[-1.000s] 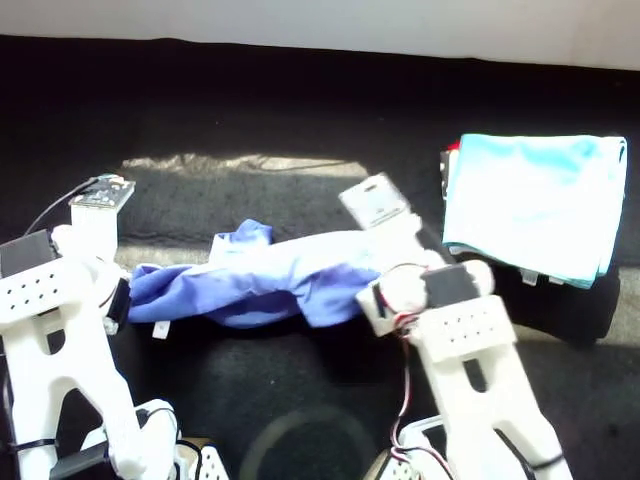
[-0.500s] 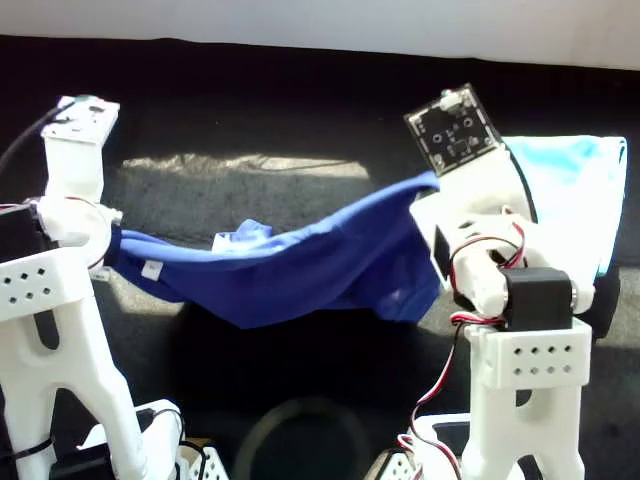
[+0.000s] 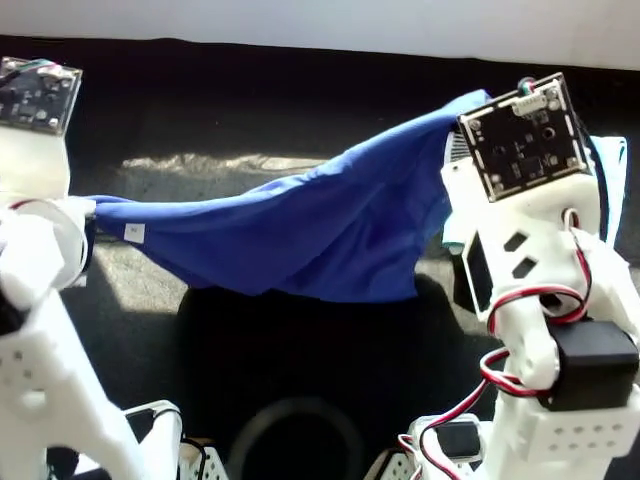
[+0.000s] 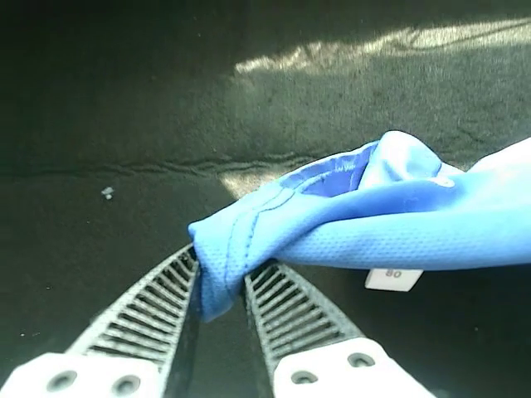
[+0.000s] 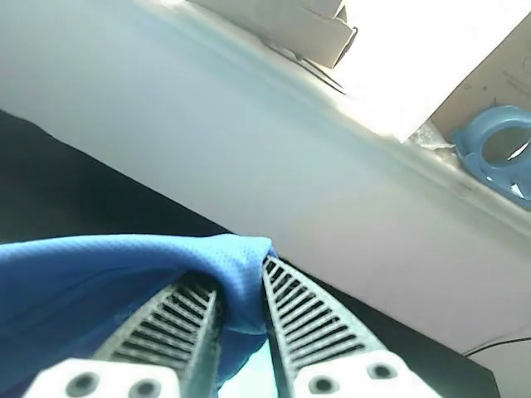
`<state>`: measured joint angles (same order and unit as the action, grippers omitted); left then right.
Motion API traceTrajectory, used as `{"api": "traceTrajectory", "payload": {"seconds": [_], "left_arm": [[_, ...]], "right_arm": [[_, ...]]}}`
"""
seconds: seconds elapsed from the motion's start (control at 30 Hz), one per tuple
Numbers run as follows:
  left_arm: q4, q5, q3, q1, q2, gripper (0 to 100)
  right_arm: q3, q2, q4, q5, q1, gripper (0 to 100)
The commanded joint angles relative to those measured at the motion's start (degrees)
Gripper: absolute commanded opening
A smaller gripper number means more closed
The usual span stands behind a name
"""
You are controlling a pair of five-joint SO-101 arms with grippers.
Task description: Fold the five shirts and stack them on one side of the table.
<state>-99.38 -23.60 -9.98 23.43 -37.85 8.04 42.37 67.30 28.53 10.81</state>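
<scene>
A blue shirt [image 3: 310, 225] hangs stretched in the air between the two arms, above the black table [image 3: 250, 120]. My left gripper [image 4: 222, 278] is shut on one bunched end of the blue shirt [image 4: 357, 228], at the left of the high view, near a small white tag [image 4: 392, 278]. My right gripper [image 5: 241, 286] is shut on the other end of the blue shirt [image 5: 91, 286], raised high at the right. Behind the right arm [image 3: 530, 250] a sliver of a folded light-blue shirt [image 3: 612, 190] shows; the arm hides most of it.
The table's far edge meets a pale wall [image 3: 320, 20]. A bright sunlit patch [image 3: 230, 165] lies on the cloth behind the shirt. In the right wrist view a blue ring-shaped object [image 5: 498, 153] sits on a ledge above the wall.
Both arms have risen, lifting the blue shirt off the table and pulling it out from a crumpled bundle into a long taut span. The right arm now covers most of the folded stack.
</scene>
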Motion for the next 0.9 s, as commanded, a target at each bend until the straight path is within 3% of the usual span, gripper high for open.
{"api": "traceTrajectory", "payload": {"seconds": [0.0, 0.47, 0.87], "left_arm": [[0.09, 0.35, -1.89, 0.57, -5.49, 1], [0.09, 0.44, -4.88, 0.66, -9.1, 1], [0.18, 0.35, -9.71, 9.19, -9.1, 1]], "right_arm": [[4.18, 1.01, 0.04, 0.53, -0.48, 0.6], [23.08, 1.27, 0.31, 0.53, -0.48, 0.6], [31.08, 1.27, -0.13, 0.62, -0.48, 0.6]]}}
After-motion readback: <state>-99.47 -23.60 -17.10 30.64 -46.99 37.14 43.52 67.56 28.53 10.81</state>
